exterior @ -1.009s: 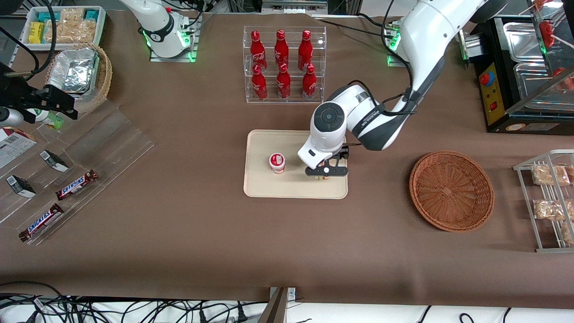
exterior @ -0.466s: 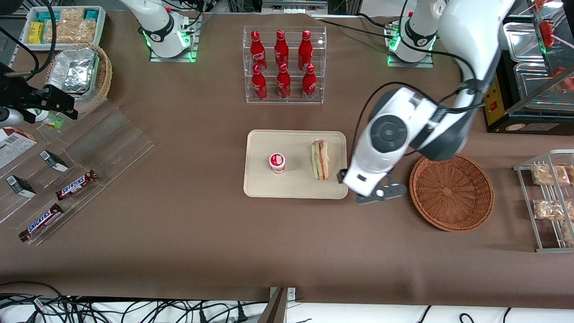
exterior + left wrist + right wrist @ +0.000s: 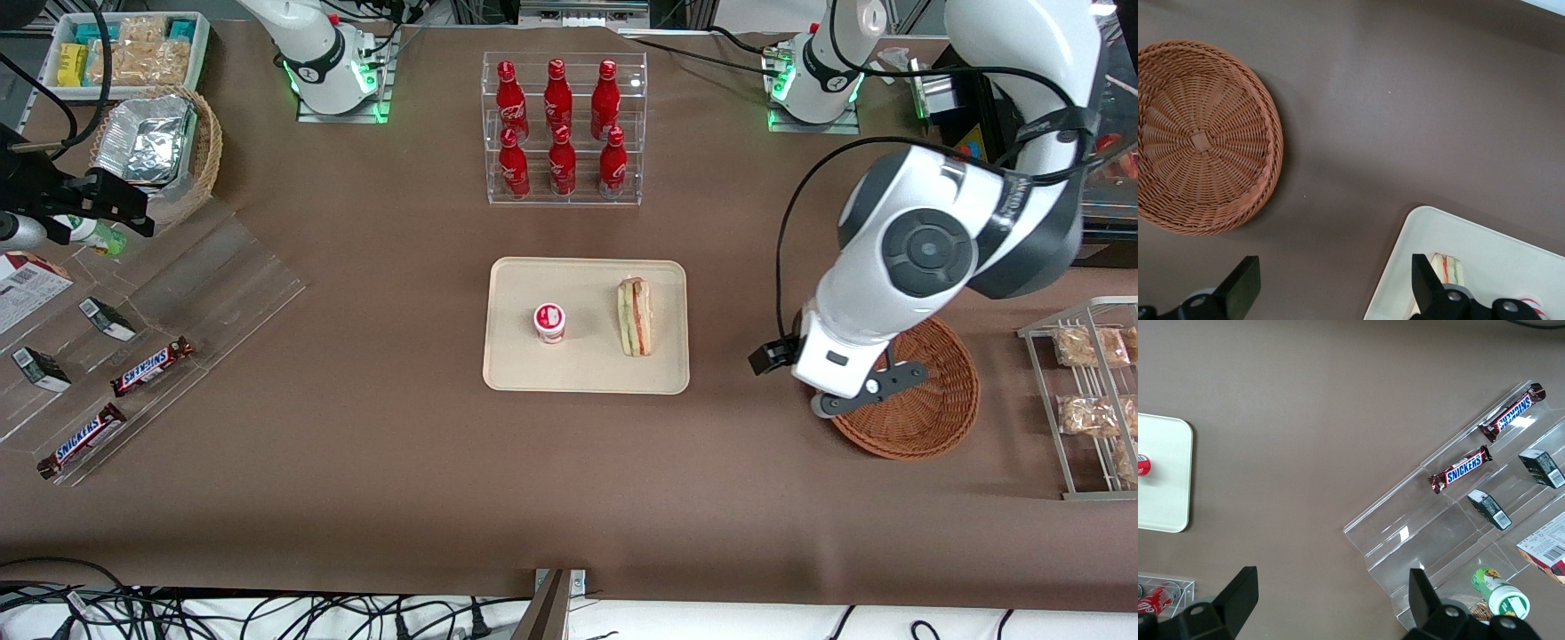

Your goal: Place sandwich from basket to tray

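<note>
The sandwich (image 3: 635,316) lies on the cream tray (image 3: 585,373), on its edge with the filling stripes up, beside a small red-lidded cup (image 3: 549,322) that stands apart from it. The gripper (image 3: 1331,293) hangs empty with its fingers (image 3: 1241,285) spread wide, over the brown cloth-covered table (image 3: 400,462) between the tray and the empty reddish wicker basket (image 3: 933,427). Farther from the front camera stands a clear rack of red bottles (image 3: 560,124); a wire rack of snack packets (image 3: 1089,391) sits at the working arm's end, and chocolate bars (image 3: 151,366) on clear steps lie toward the parked arm's end.

Front view looks steeply down; both wrist views face down, sharing the tray (image 3: 524,369).
</note>
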`<action>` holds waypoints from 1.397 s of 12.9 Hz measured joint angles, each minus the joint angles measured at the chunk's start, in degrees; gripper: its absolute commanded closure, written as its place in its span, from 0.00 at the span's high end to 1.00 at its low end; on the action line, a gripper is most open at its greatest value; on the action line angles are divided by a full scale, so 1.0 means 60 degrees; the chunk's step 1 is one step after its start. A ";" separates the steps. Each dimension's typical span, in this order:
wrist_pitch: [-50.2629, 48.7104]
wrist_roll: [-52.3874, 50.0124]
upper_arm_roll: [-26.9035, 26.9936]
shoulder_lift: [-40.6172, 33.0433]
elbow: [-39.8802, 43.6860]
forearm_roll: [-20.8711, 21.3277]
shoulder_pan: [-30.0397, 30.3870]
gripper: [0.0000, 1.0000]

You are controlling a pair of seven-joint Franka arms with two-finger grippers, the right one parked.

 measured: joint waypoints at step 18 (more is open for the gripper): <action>-0.3165 0.7560 0.3193 -0.4650 -0.1786 -0.2597 0.0442 1.00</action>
